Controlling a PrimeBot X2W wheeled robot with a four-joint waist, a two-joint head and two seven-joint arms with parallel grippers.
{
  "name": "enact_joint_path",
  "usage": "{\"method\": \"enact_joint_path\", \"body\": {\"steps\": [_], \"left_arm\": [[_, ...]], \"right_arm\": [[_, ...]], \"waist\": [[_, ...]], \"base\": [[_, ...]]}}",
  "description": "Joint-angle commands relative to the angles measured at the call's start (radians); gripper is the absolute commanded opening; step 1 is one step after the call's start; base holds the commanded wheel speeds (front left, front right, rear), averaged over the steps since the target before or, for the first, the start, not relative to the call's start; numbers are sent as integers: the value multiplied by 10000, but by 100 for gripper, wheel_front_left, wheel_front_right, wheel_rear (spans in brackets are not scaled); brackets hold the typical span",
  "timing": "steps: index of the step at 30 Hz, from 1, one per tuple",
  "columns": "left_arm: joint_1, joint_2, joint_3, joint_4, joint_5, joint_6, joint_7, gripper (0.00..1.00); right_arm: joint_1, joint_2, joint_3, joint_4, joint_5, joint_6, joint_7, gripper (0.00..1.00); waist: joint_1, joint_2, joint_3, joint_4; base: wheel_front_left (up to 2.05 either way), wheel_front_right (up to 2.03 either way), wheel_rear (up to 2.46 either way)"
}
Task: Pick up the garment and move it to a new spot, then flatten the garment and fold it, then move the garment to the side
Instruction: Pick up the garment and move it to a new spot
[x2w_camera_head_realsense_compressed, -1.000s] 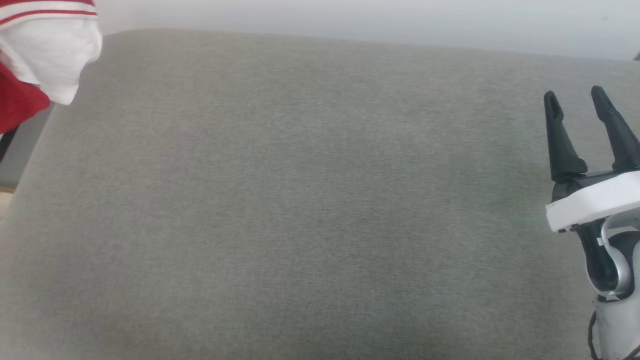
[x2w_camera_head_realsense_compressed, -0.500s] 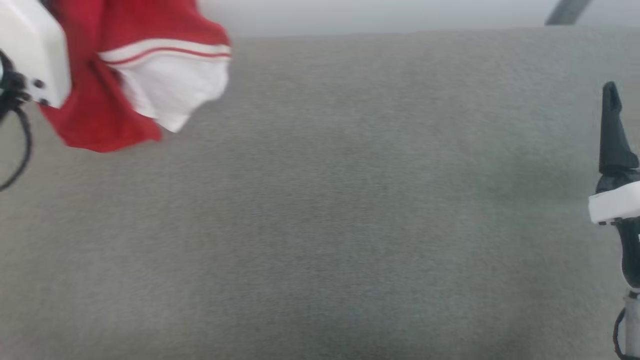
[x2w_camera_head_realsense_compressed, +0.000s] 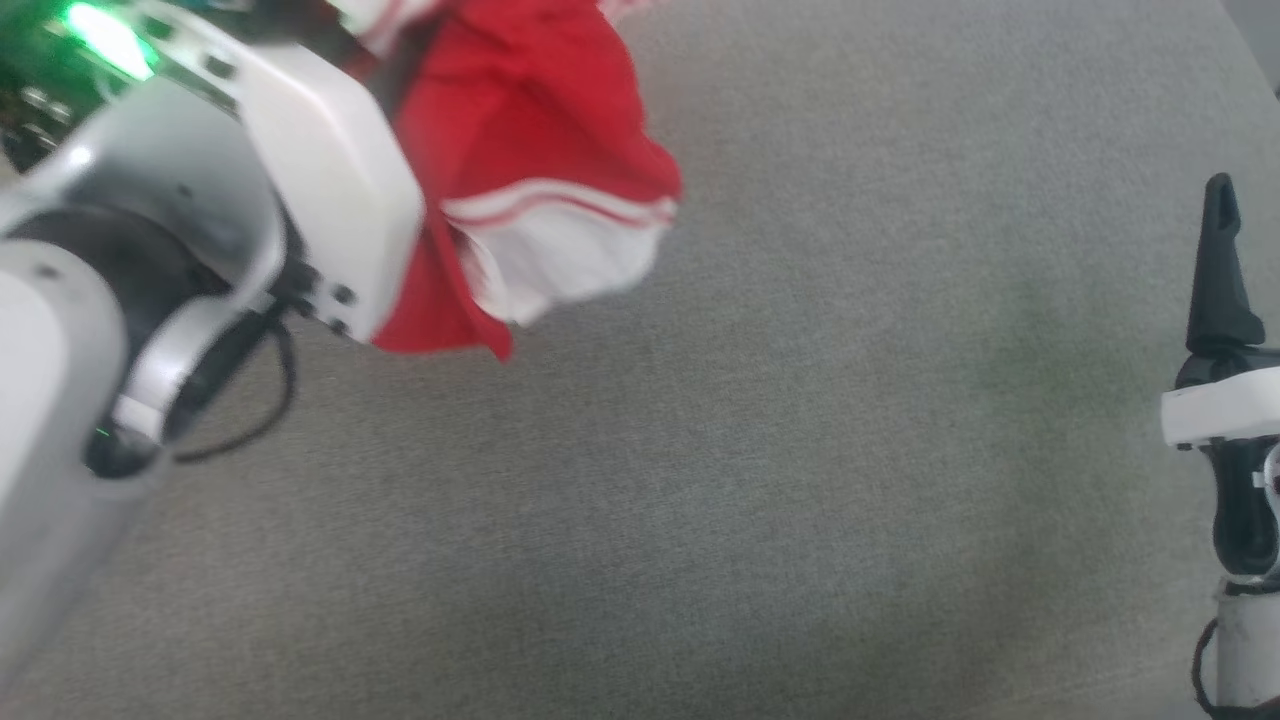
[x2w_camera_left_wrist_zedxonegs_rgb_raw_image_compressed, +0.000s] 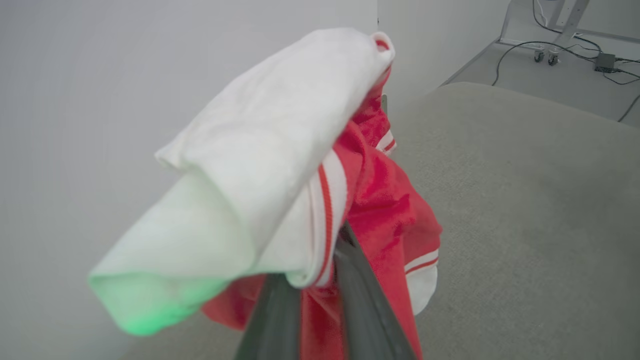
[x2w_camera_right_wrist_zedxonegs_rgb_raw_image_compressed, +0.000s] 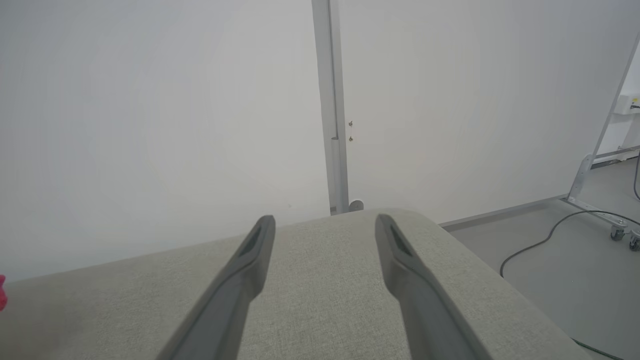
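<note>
Grey upholstered cushioning (x2w_camera_head_realsense_compressed: 800, 450) stretches beneath the red basketball jersey with white sleeves and striped trim (x2w_camera_head_realsense_compressed: 520, 150), which hangs bunched above its left part, pinched in the nearly closed left gripper (x2w_camera_left_wrist_zedxonegs_rgb_raw_image_compressed: 315, 285), evidently for carrying to a new spot. The right gripper (x2w_camera_right_wrist_zedxonegs_rgb_raw_image_compressed: 324, 220) waits spread wide and empty, probably ready for flattening.

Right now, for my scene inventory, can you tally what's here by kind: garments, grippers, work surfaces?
Garments: 1, the red-and-white jersey, bunched up and lifted.
Grippers: 2, the left gripper with its jaws shut on the jersey, the right gripper with its jaws open and empty.
Work surfaces: 1, the grey upholstered surface.
Total: 4.
</note>
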Motion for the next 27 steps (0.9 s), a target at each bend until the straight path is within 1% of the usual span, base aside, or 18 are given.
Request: {"method": "enact_joint_path", "body": {"steps": [1,5,9,13,18,20,23,27], "left_arm": [[224,-73,-50,-66,-152,107,101,0],[445,-230,-391,-77,-196,270,449,0],[883,-294,-620,481,-274,257,465,0],[1304,-323,-736,1527,-430,213,290,0],[1715,-400,-747,3039,-725,30,-27,0],[1914,-393,-802,3661,-821,-11,12,0],[2096,-611,-840,4433,-952,-47,-102,0],[2231,-826,-1075,5469,-980,-221,-241,0]], "right_arm": [[-61,102,-3,32,35,4,-105,100],[-93,221,54,274,89,4,-316,100],[-200,350,274,553,152,4,-480,100],[-300,433,573,880,211,4,-633,100],[-449,523,917,1199,298,4,-811,100],[-469,536,975,1310,319,4,-863,100],[-528,532,1080,1429,364,4,-930,100],[-647,491,1220,1572,373,4,-963,100]], "waist": [[0,0,228,-210],[0,0,449,-349],[0,0,603,-446],[0,0,707,-540],[0,0,779,-635],[0,0,783,-654],[0,0,791,-659],[0,0,819,-628]], "base": [[0,0,0],[0,0,0],[0,0,0],[0,0,0],[0,0,0],[0,0,0],[0,0,0],[0,0,0]]}}
